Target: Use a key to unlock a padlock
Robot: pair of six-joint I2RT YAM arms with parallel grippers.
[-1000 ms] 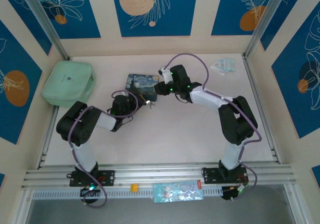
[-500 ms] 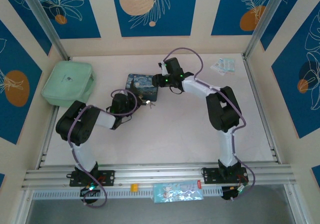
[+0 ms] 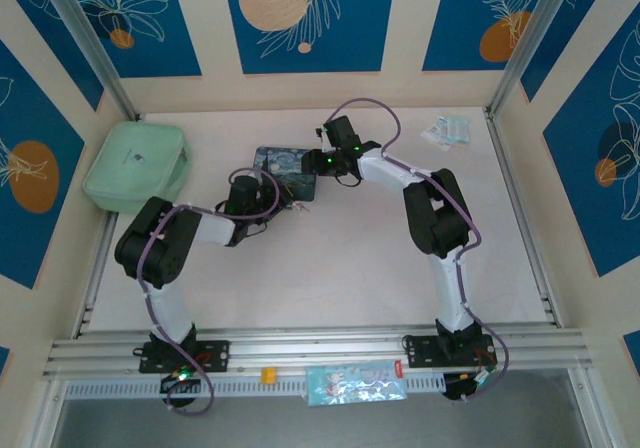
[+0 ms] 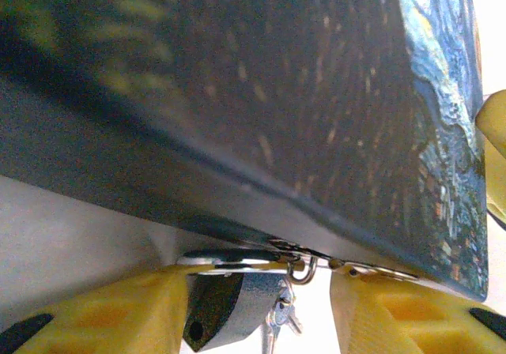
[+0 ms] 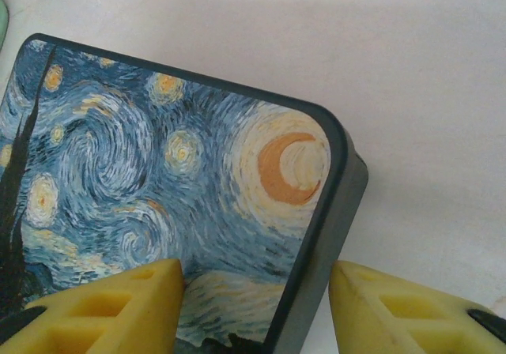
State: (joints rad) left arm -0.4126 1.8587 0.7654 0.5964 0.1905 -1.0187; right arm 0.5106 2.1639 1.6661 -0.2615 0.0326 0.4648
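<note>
Top view: both arms reach to the tin [image 3: 283,168] mid-bench. The left gripper [image 3: 281,199] is at its near edge and the right gripper [image 3: 318,162] at its right end. A mint-green pouch [image 3: 135,166] sits well apart at the left of the bench [image 3: 350,258]. Padlock and key are too small to make out from up here.

Left wrist view has the detail. The tin's painted lid fills most of the upper frame, above its dark side wall. The padlock [image 4: 217,306] hangs just under the tin's lower edge, between the yellow fingers [image 4: 103,314]. The left gripper [image 4: 261,291] is part open. The padlock body sits against the left finger, with a clear gap to the other one, so it isn't clamped. The key [image 4: 281,316], on a small silvery bunch, dangles right beside the padlock body. Can't tell if it's in the lock. Silvery metalwork joins the padlock to the tin edge, and I can't separate shackle from clasp.

Right wrist view looks down on the starry-night lid [image 5: 158,156]. The right gripper [image 5: 254,279] is also part open, straddling the tin's rounded corner. One finger [image 5: 103,299] is over the lid, the other over bare bench beside the wall. Can't tell whether either touches the tin.
</note>
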